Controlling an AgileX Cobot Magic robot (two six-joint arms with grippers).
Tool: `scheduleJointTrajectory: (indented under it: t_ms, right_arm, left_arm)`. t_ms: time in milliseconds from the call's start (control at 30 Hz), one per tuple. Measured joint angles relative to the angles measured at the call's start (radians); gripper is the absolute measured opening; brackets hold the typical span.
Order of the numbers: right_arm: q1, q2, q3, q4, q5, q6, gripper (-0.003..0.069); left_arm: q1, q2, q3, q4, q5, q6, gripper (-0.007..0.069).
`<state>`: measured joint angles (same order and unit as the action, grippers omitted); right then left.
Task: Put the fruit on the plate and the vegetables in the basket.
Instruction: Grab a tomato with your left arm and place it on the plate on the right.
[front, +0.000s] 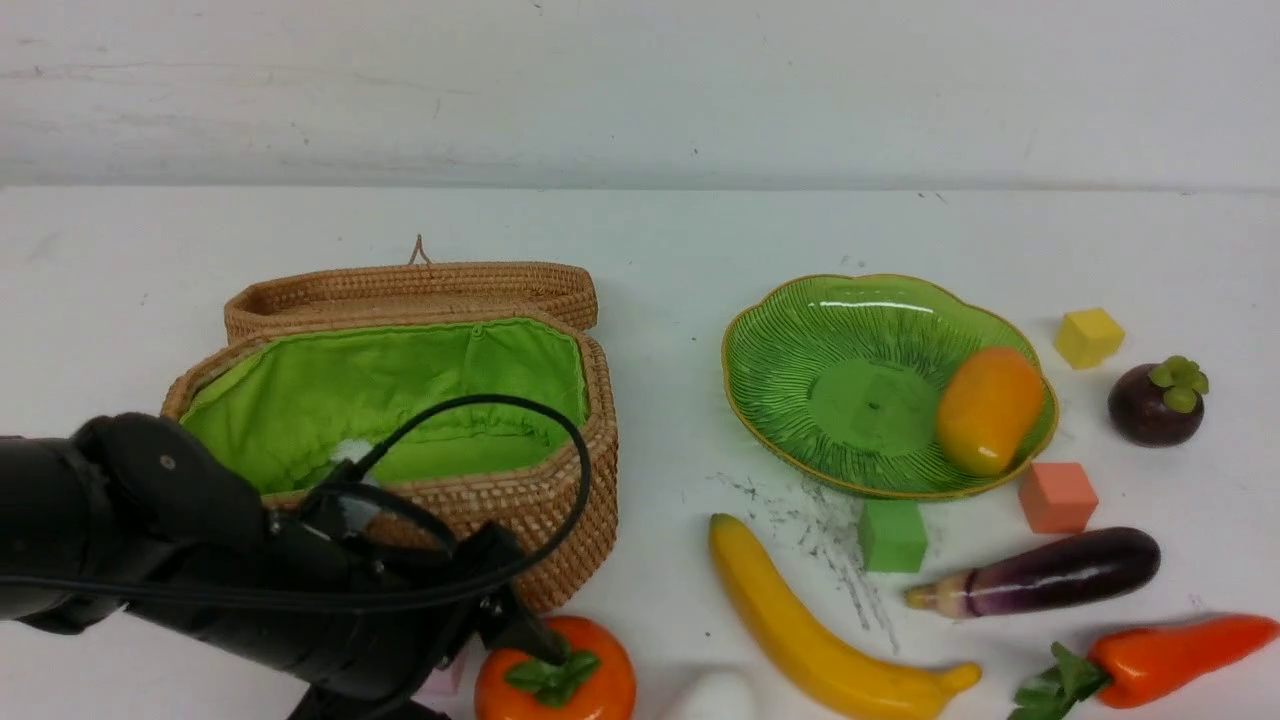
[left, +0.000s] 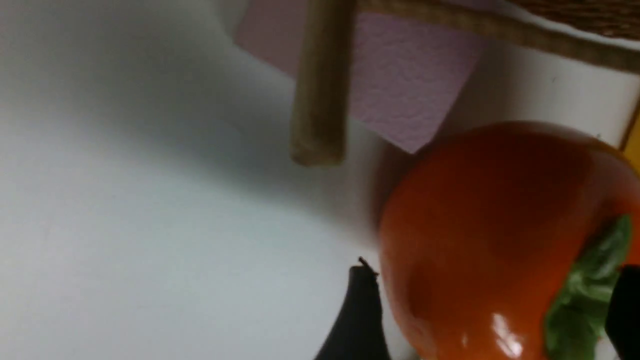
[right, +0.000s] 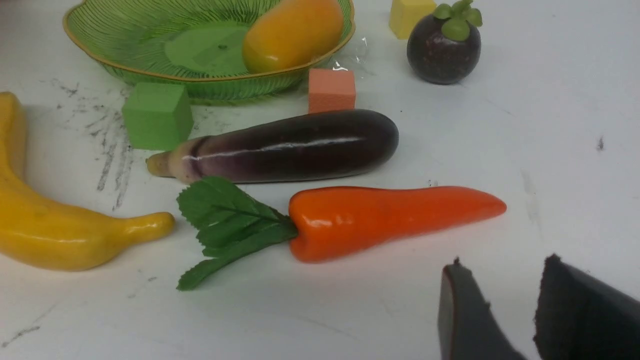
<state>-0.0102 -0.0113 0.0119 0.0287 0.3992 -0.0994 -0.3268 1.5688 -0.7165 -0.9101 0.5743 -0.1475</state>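
My left gripper (front: 535, 650) is open, its fingers on either side of the orange persimmon (front: 560, 680), which rests on the table in front of the basket (front: 540, 500). In the left wrist view the persimmon (left: 480, 225) fills the gap between the fingertips (left: 361, 305). The mango (front: 988, 408) lies in the green plate (front: 800, 345). The banana (front: 810, 640), eggplant (front: 1050, 572), pepper (front: 1180, 650), mangosteen (front: 1155, 405) and white vegetable (front: 715, 700) lie on the table. My right gripper (right: 504, 262) is open and empty, near the pepper (right: 390, 217).
The basket's lid (front: 410, 290) lies open behind it; a small white patch (front: 350, 450) shows on the lining. Foam cubes lie about: yellow (front: 1088, 337), salmon (front: 1057, 497), green (front: 892, 535), and pink (left: 405, 75) beside the persimmon.
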Motion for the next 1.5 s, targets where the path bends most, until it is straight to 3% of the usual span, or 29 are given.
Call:
scheduleJointTrajectory:
  t_ms: [233, 367, 667, 1033, 1233, 1500]
  right_arm:
    - [0.0, 0.0, 0.0, 0.0, 0.0, 0.0, 0.0244]
    - [0.0, 0.0, 0.0, 0.0, 0.0, 0.0, 0.0244]
    - [0.0, 0.0, 0.0, 0.0, 0.0, 0.0, 0.0244]
    - [0.0, 0.0, 0.0, 0.0, 0.0, 0.0, 0.0244]
    - [0.0, 0.0, 0.0, 0.0, 0.0, 0.0, 0.0244]
    - [0.0, 0.0, 0.0, 0.0, 0.0, 0.0, 0.0244]
  left_arm:
    - [0.0, 0.074, -0.01, -0.197, -0.035, 0.227, 0.0455]
    - [0.0, 0.089, -0.012, -0.271, -0.037, 0.298, 0.038]
    - [0.007, 0.09, -0.011, -0.292, -0.004, 0.312, 0.037]
    - [0.007, -0.099, 0.003, -0.22, 0.055, 0.255, 0.037]
    - [0.007, -0.273, -0.006, -0.119, 0.09, 0.178, 0.037]
    - [0.007, -0.148, -0.397, -0.032, 0.181, 0.168, 0.0368]
